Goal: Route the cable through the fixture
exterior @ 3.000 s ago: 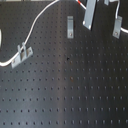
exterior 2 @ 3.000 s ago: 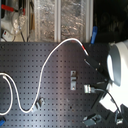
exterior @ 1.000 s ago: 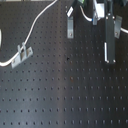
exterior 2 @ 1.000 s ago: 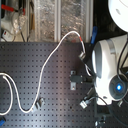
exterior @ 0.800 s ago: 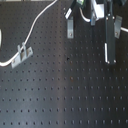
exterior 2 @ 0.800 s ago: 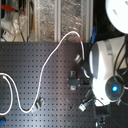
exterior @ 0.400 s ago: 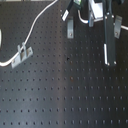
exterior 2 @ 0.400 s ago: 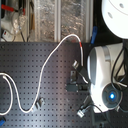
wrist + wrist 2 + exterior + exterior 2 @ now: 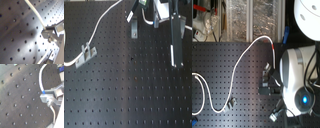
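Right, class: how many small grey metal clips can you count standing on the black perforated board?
2 clearly. One small grey metal clip sits at the first exterior view's left, by the thin white cable; another stands near top centre. The arm may hide more.

End effector largely behind arm

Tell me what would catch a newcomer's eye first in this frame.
First the white cable, looping across the black perforated board in the second exterior view, its red band near the robot arm. That bulky white arm fills the second exterior view's right. In the first exterior view, a metal clip stands at the first exterior view's left, the cable running to it.
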Motion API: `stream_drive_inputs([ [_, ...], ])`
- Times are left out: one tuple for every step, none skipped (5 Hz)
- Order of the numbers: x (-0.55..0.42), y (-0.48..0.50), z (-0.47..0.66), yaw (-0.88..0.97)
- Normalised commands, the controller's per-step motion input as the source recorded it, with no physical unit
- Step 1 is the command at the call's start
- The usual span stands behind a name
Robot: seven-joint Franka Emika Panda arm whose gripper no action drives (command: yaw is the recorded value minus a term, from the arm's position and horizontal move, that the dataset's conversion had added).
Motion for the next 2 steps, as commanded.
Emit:
stream_drive_inputs([
  [0.000,-0.005,0.02,-0.03],
  [-0.003,0.017,0.00,0.00],
])
